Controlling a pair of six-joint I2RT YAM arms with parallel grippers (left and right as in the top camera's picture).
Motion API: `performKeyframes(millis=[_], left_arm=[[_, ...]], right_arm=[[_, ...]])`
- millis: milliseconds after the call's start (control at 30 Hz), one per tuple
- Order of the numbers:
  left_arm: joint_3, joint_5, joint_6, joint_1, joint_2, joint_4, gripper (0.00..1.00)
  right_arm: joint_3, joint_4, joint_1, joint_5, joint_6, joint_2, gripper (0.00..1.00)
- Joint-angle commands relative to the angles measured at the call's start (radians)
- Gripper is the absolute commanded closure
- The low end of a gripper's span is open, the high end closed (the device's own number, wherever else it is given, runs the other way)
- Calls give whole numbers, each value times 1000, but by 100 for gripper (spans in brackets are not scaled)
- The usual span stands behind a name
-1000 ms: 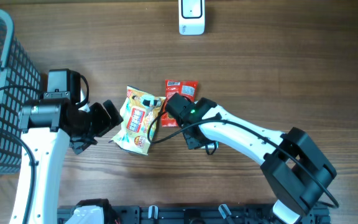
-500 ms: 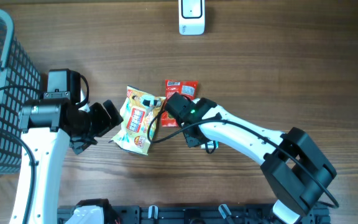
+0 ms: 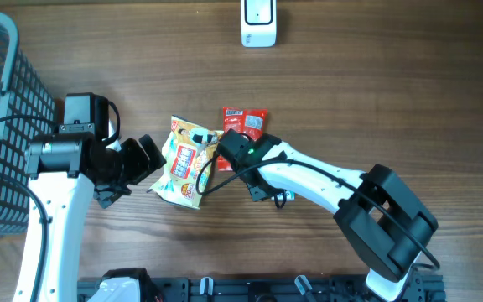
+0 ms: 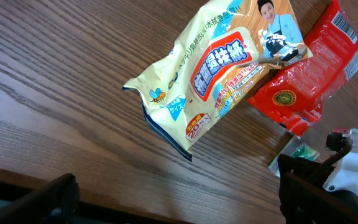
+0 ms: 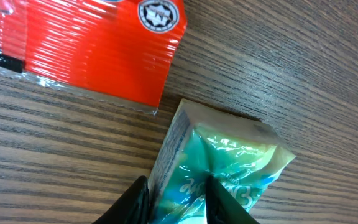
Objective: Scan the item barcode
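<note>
Right gripper has its two dark fingers drawn in narrow on a small green packet, one finger on each side of its near end. The packet's crimped far end points at the wooden table. It rests on the wood. The gap between the fingers looks the same as a second ago, but the arm behind it has moved: its elbow has swung left, and the wrist has edged left toward the other packets. This looks like the arm shifting its pose, though what the shift is part of, and whether the item is in hold yet, cannot be told; the packet still lies on the table.

Level with it on the left, the left gripper stands wide open and empty, just beside the near left edge of a yellow snack bag. It has not stirred. A little farther in, a red packet lies flat, its left edge tucked against the bag, and neither has shifted. At the far edge sits a white scanner, well apart from the green packet. The barcode has yet to be shown to it, and no barcode can be made out on the packet's visible face.
</note>
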Motion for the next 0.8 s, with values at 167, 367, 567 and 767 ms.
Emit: performKeyframes(millis=[167,367,567,767], left_arm=[[-3,11,-10,-3,0,0,0],[-3,11,-10,-3,0,0,0],[-3,11,-10,-3,0,0,0],[-3,11,-10,-3,0,0,0]], right_arm=[[31,-84,-28,-6,-1,56,96],[125,-190,-73,-52,-21,24,96],[183,-169,-229,-405,-251,-94,96],[119,-172,-502,-1119,-671,-121,96]])
